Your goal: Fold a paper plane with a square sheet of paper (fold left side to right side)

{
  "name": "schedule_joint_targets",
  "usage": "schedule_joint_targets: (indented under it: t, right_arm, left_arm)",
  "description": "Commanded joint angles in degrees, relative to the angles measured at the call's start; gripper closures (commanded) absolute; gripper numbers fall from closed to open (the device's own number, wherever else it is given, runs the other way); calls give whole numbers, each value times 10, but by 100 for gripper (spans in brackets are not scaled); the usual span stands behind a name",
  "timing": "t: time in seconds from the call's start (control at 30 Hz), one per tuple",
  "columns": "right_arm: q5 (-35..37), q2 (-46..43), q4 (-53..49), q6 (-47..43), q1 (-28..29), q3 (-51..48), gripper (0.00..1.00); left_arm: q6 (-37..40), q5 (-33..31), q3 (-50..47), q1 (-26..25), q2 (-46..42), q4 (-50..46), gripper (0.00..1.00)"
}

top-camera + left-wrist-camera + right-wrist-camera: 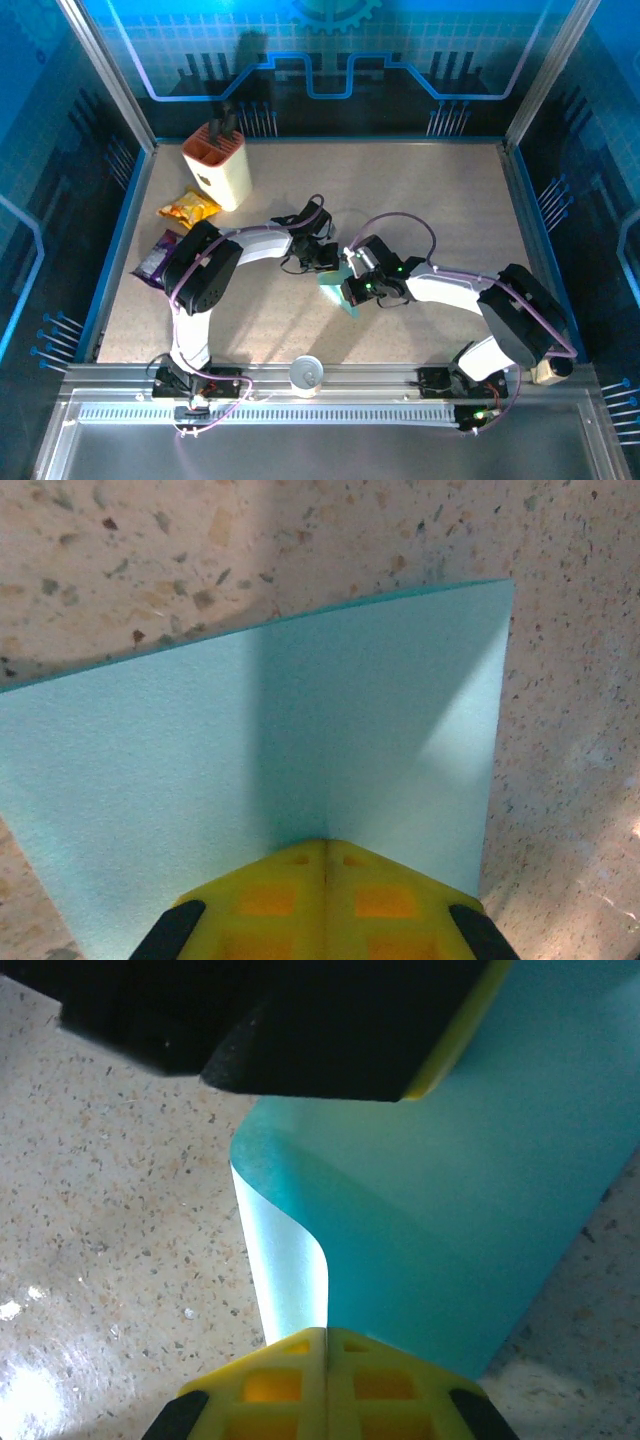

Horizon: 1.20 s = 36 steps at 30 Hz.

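My left gripper [325, 854] is pinched shut on 1 edge of the square sheet of paper [250, 760], and my right gripper [327, 1338] is pinched shut where another edge curls. The sheet is held between them over the middle of the table [430, 200]. I judge it light, thin and floppy, so I should hold it by the edges and pull gently. Beyond stands the knife block [220, 165].

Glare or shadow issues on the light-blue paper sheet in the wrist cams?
Left wrist: a shadow band crosses the thin light-blue square sheet of paper, texture readable. Right wrist: its curled edge glows nearly white; glare patches on the speckled table lower left.
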Motion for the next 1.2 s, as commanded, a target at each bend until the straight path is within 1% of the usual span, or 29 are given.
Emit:
schedule_joint_targets:
  t: [0.0, 0.3, 1.17]
  right_arm:
    - [18, 12, -29, -3, -7, 18, 95]
    - [41, 20, -36, 0, -10, 21, 95]
    - [55, 38, -23, 8, -15, 28, 94]
  left_arm:
    - [17, -35, -2, -8, 32, -42, 100]
    - [19, -38, 0, -9, 31, -48, 100]
    - [18, -45, 4, -12, 29, -50, 100]
